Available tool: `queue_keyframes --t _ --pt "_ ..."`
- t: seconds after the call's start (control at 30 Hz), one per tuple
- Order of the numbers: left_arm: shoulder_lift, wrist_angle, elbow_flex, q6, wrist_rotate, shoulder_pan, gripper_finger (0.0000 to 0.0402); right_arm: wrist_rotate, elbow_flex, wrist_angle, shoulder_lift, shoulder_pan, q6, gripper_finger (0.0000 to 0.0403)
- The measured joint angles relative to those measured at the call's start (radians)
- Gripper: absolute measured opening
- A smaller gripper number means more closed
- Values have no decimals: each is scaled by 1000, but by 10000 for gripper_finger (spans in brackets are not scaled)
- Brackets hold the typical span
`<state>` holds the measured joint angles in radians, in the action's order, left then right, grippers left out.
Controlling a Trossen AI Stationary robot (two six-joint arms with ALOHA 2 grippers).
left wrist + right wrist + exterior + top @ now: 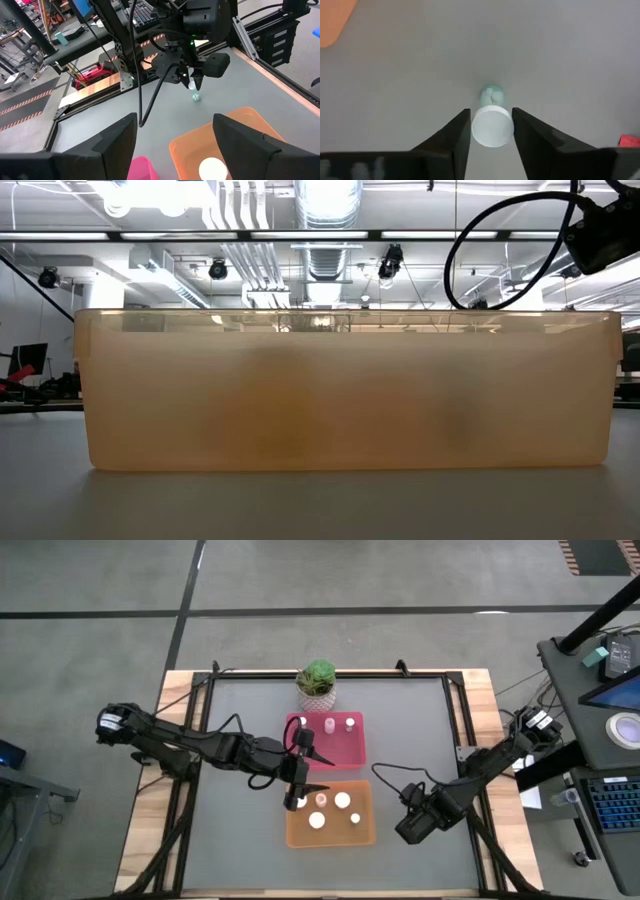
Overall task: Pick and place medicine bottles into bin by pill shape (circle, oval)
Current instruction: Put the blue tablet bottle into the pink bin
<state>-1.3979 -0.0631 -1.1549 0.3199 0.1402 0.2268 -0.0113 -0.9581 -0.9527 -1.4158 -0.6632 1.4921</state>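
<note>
Orange plastic forms the nearer of two trays on the grey table [230, 740]: the orange bin [330, 837] lies close to the front edge, and a pink bin [330, 748] sits just behind it, with a green potted plant [318, 680] beyond that at the back edge. In the high view the orange bin holds about four white-capped medicine bottles [342, 801], and the pink bin holds about three more [350, 724], all standing cap-up.

One further bottle, a small medicine bottle [492, 122] with a round white cap and pale greenish pills showing through its clear body, stands on the bare table to the right of the orange bin. The right gripper [491, 131] has its two dark fingers on either side of that cap, very close to it; whether the pads actually press the cap cannot be told from the wrist view, so the jaws read as partly closed around the bottle rather than clearly clamped. In the left wrist view the same bottle [196, 97] shows as a small pale object on the table directly under the right arm's gripper [192, 82].

The left gripper [297, 776] hovers over the seam between the two bins, at their left ends, with its jaws spread wide and nothing between them; its fingers [120, 135] frame a corner of each bin.

From the table-level camera, the translucent wall of the orange bin [345, 390] fills the frame.
</note>
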Motion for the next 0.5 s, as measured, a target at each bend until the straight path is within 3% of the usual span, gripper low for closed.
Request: queue_keyframes --t 0.2,0.5 --pt "0 0 0 0 0 0 244 0 0 1 0 0 0 113" --pt "0 0 0 0 0 0 244 3 -10 -22 4 0 -18 115"
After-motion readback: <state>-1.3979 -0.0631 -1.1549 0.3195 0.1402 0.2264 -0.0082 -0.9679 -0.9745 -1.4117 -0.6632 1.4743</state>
